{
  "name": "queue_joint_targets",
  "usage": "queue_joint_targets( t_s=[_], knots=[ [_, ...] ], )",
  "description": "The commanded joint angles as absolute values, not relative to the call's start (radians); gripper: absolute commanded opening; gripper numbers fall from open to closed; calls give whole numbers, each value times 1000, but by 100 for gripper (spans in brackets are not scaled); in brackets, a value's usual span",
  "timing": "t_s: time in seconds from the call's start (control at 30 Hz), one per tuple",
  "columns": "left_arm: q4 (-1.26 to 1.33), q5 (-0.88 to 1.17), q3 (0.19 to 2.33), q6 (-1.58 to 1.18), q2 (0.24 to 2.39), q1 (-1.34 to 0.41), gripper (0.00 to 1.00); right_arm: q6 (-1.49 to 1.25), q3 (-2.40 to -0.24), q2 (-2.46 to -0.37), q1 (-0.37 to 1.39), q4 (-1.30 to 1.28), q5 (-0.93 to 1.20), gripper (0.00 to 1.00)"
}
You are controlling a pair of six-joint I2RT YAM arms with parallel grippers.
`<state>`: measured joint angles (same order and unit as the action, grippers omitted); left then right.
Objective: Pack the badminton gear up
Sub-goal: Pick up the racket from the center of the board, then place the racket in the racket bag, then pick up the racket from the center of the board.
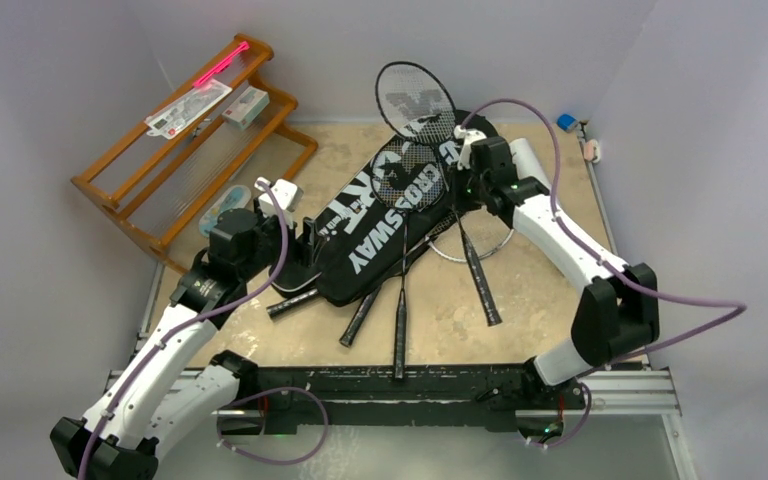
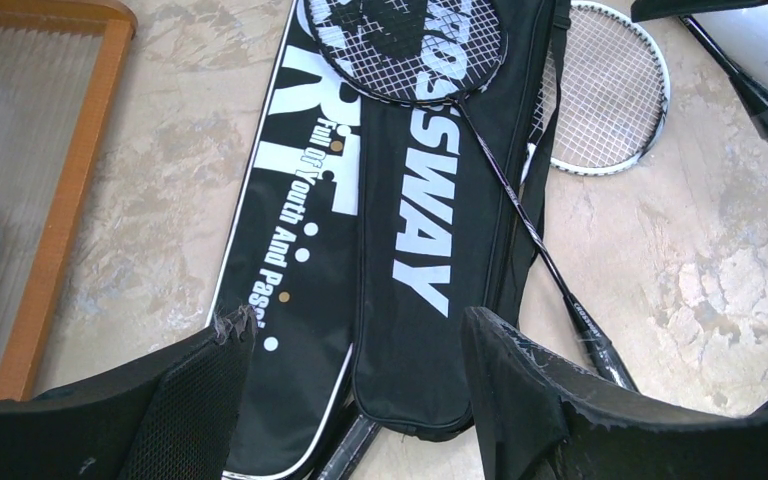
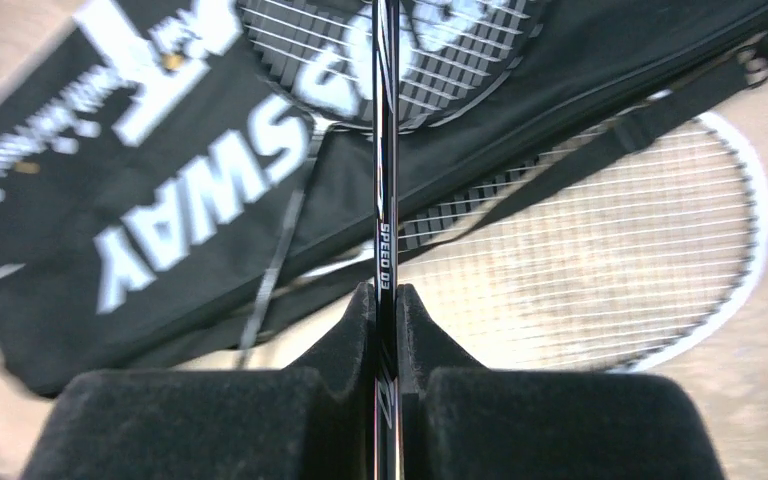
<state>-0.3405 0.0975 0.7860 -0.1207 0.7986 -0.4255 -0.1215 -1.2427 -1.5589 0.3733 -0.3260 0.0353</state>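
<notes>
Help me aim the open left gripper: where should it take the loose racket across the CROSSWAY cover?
Its black handle, from straight above with jaws across it: it lies flat on the table just off the cover, thicker than the thin shaft resting on fabric.

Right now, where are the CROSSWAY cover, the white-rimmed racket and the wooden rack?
CROSSWAY cover [image 2: 425,235]: left wrist view, on its white lettering.
white-rimmed racket [image 2: 605,95]: left wrist view, on its strings.
wooden rack [image 2: 60,200]: left wrist view, on its side rail.

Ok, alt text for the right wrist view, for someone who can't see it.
The right gripper is shut on a thin black racket shaft. Behind it lie black lettered covers and a white-framed racket head.
</notes>
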Motion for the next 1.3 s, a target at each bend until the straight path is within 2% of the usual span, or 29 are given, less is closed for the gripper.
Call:
queue_joint_targets(
  t_s=[0.0,0.1,0.43,0.53,0.67,0.77,1.1,1.27],
  knots=[
    [-335,113,788,-142,786,-416,72,-430,-1221,-1518,395,-383,206,0],
    [-338,122,788,-146,785,-414,72,-543,-1131,-1480,428,-283,238,0],
    [-343,143,788,-152,786,-414,72,-907,-947,-1487,621,-174,8,0],
    [-344,149,787,-155,781,-413,72,-954,-888,-1493,661,-84,-36,10],
    [-345,153,787,-155,781,-413,72,-967,-881,-1530,675,-47,-79,34],
    [-345,154,786,-156,781,-413,72,-920,-935,-1581,676,-70,-80,40],
    [-347,154,784,-155,787,-413,72,-852,-984,-1689,677,-59,-71,46],
    [-348,157,787,-155,795,-413,72,-857,-965,-1718,678,-30,-71,37]
  ],
)
